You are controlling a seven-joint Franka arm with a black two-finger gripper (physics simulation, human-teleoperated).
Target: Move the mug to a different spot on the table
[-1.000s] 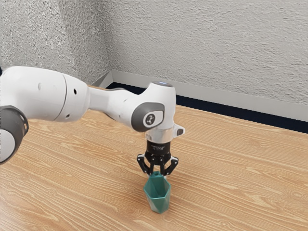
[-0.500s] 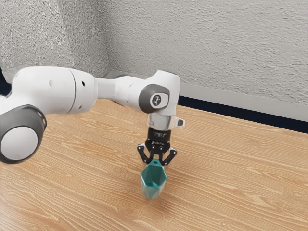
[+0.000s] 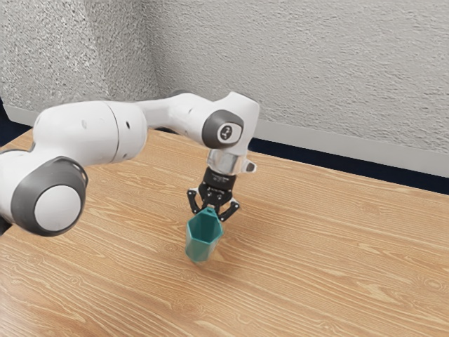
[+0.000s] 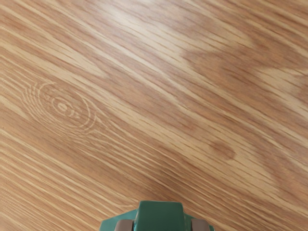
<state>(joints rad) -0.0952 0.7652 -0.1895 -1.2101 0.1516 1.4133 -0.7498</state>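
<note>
A teal faceted mug [image 3: 203,237] hangs a little above the wooden table [image 3: 337,239], tilted slightly, with its shadow on the wood below. My black gripper [image 3: 209,210] is shut on the mug's handle from above. In the wrist view the mug's green handle [image 4: 160,216] shows just under my hand, with the grey pads [image 4: 125,225] on both sides of it.
The wooden table stretches wide to the exterior view's right and toward the front. A grey textured wall [image 3: 316,63] with a dark baseboard [image 3: 351,163] runs behind the table. My white arm [image 3: 105,140] comes in from the exterior view's left.
My gripper has carried the mug toward the exterior view's left and farther back across the table, lifted off the surface. The arm has swung with it.
</note>
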